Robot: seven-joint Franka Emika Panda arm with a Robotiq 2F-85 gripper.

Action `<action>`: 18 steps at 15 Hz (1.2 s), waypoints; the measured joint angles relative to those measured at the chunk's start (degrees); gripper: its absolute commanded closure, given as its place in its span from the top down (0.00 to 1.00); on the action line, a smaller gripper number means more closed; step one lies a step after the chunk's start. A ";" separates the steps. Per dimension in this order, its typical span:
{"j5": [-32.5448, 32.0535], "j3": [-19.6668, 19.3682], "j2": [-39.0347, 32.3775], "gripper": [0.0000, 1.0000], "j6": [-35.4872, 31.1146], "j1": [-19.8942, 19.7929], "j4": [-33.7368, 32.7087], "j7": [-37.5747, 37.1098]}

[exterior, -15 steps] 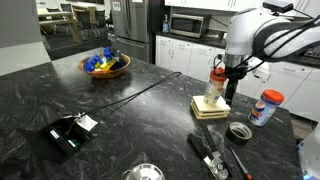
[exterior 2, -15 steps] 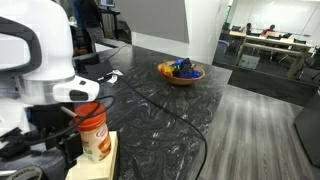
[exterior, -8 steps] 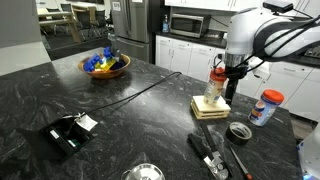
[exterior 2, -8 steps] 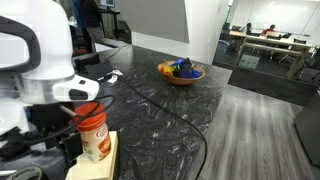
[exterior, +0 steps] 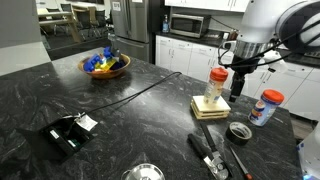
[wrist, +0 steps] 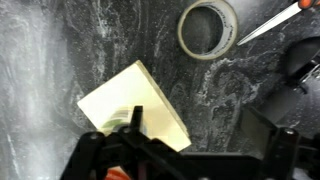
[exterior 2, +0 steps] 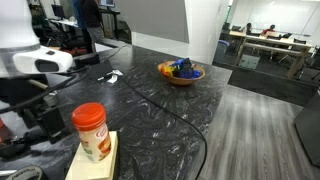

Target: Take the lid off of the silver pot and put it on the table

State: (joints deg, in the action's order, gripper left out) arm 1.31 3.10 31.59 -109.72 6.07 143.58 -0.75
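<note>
The silver pot shows only as a shiny round top at the bottom edge of an exterior view; I cannot tell the lid apart from it. It stands on the black marbled table. My gripper is open and empty. It hangs far from the pot, just beside and above an orange-lidded jar on a pale wooden block. In the wrist view the gripper has its jaws wide apart over the block and the bare table.
A brown bowl of colourful items stands at the back. A black tape roll, hand tools and a red-capped white container lie near the block. A black device with a cable lies toward the front.
The gripper was around the orange-lidded jar. It has risen and moved sideways off the jar. The jar stays on the block.
</note>
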 measured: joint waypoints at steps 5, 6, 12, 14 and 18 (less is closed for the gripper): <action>6.19 3.56 -3.26 1.00 -4.30 8.10 0.54 3.89; 6.79 4.11 -4.56 1.00 -6.14 9.21 0.45 4.89; 6.83 4.23 -4.82 1.00 -6.48 9.10 0.40 4.73; 6.83 4.23 -4.82 1.00 -6.48 9.09 0.42 4.73; 6.84 5.71 -5.68 1.00 -8.62 9.39 0.36 3.84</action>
State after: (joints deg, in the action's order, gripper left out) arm 8.15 8.81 25.91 -118.33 15.46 143.93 3.10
